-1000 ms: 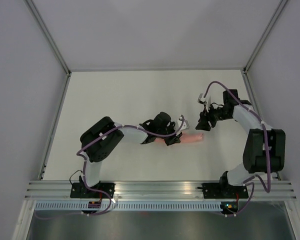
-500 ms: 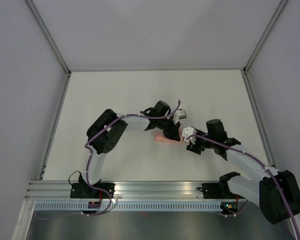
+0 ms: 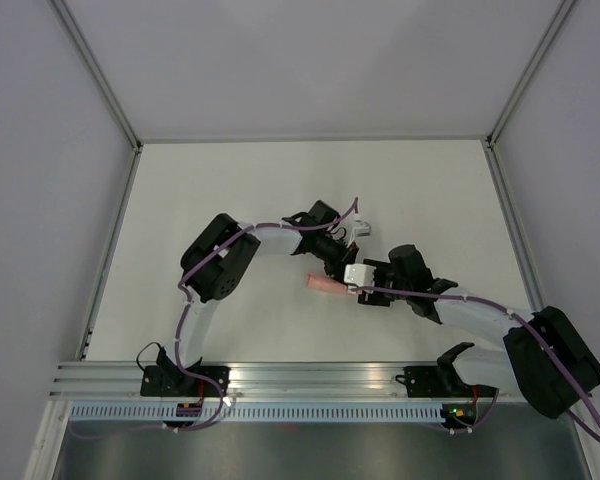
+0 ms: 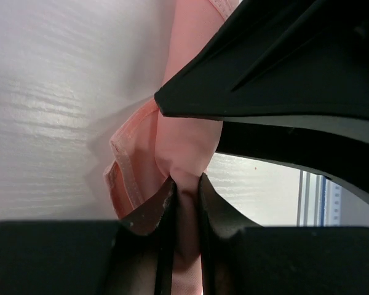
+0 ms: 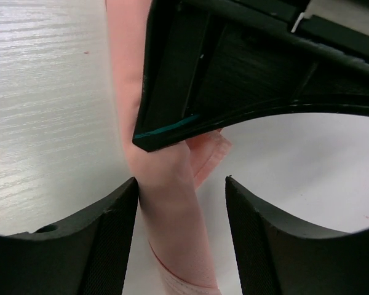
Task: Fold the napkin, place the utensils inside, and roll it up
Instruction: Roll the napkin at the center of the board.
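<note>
Two robot arms meet over a white table (image 3: 230, 190), both wrists bent low toward one small pink bundle. The napkin (image 3: 323, 285) lies as a slim, soft roll directly beneath the two grippers.

The left gripper (image 4: 184, 184) is clamped on the napkin. Its two dark fingers are pressed close together, with a thin ridge of pink cloth squeezed between the tips. Just beyond those tips a hemmed edge curls loose from the roll.

The right gripper (image 5: 181, 180) has its fingers spread apart and straddles the roll. The cloth touches the inner face of one finger, and a gap shows on the other side. The black body of the left gripper hangs just ahead of it, crossing over the roll.

The utensils cannot be seen — if they are inside, the cloth hides them.

The napkin looks light, limp and slightly shiny, so it probably slides easily and springs open when released. A pinch on a single layer would likely only drag out a flap. The safer hold seems to be around the whole roll, near the loose hem, with the fingers closing gently on both sides — firm enough to keep the layers wound, yet not so hard that the roll flattens.
</note>
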